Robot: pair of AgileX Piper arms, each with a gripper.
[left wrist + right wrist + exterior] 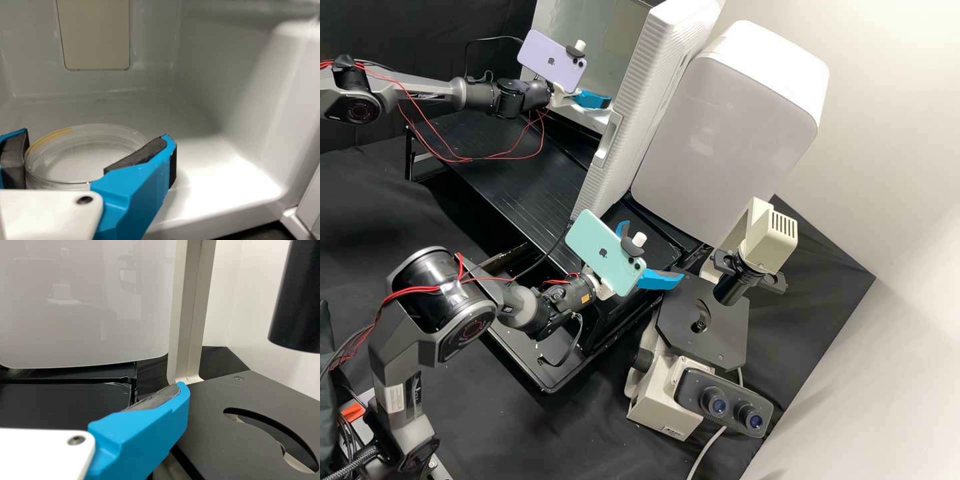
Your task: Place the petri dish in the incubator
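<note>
Just one petri dish (80, 157), one incubator (225, 100).

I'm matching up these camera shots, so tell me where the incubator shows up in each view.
High view: the incubator stands white at the upper middle, door open.
Left wrist view: its white chamber surrounds the petri dish.
Right wrist view: it is out of view; the white panel is a separate closed box.
Shared landmark: the black microscope stage, in the high and right wrist views.
</note>
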